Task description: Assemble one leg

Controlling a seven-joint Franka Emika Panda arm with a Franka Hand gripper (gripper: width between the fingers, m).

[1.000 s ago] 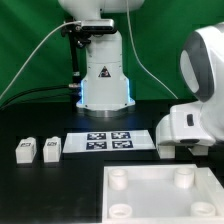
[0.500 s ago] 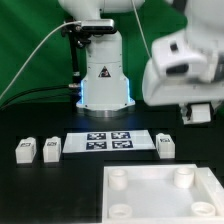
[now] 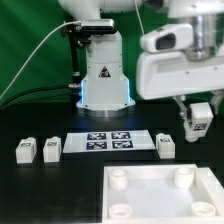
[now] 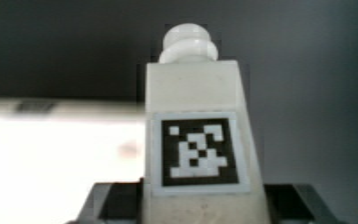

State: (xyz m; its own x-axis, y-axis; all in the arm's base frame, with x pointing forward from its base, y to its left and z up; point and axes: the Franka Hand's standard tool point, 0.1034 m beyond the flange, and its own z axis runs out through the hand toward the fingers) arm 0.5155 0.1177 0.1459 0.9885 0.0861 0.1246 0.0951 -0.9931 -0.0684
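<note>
**Leg held clear of the counter**

One leg (image 4: 199, 120) is clamped between the jaws at its tagged end. Its long axis is seen running straight out from them, in line with the fingers, and the rounded stud (image 4: 190, 44) is carried at the far end. In the exterior view this leg (image 3: 200, 127) is held above the counter (image 3: 60, 185), pointing down. A second leg (image 3: 166, 145) is found on the counter below the jaws, just beside the marker board (image 3: 108, 142).
</note>
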